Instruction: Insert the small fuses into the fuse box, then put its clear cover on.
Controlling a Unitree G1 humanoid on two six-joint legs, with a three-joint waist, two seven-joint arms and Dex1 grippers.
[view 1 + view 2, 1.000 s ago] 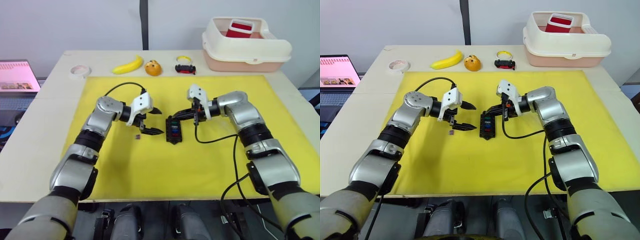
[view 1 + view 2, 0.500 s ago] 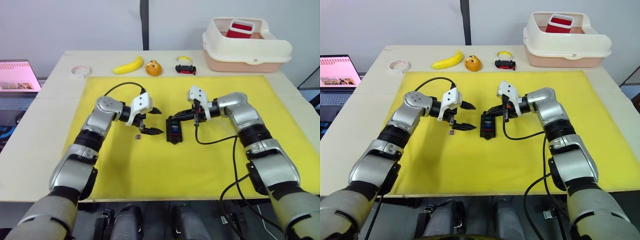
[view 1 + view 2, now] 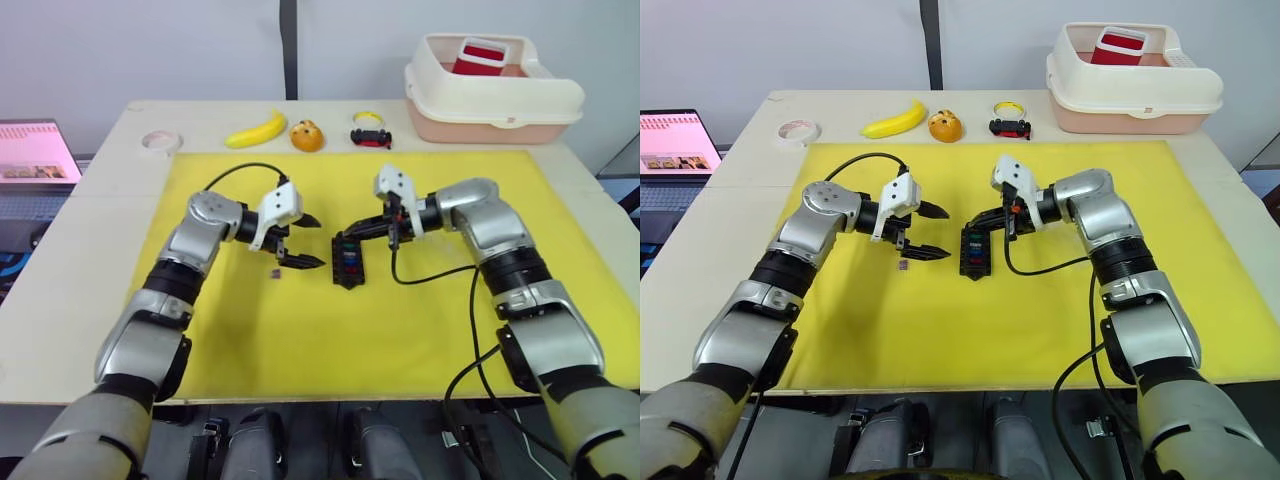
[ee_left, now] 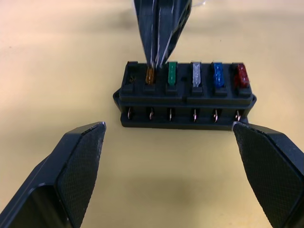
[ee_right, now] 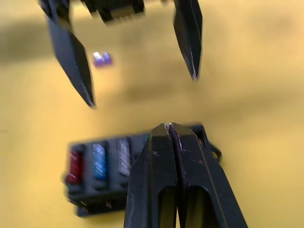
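Note:
The black fuse box [image 3: 347, 260] lies mid-mat on the yellow mat [image 3: 400, 330]. In the left wrist view its slots hold an amber fuse [image 4: 150, 76], then green [image 4: 172, 74], grey [image 4: 196, 74], blue [image 4: 218, 73] and red [image 4: 241, 74] ones. My right gripper [image 3: 343, 236] is shut, its tips touching the top of the amber fuse. To the box's left, my left gripper [image 3: 318, 243] stands open and empty. A purple fuse [image 3: 275, 272] lies loose on the mat just beneath it. The clear cover lies on the mat right of the box, partly hidden under my right arm.
Along the table's far edge sit a tape roll [image 3: 160, 142], a banana [image 3: 255, 129], an orange toy [image 3: 306, 135] and a small toy car [image 3: 371, 137]. A cream bin [image 3: 490, 90] stands back right, a laptop [image 3: 35, 152] far left.
Both arms have shifted only slightly. The right gripper's tips stay at the fuse box's far end, and the left gripper stays open beside it.

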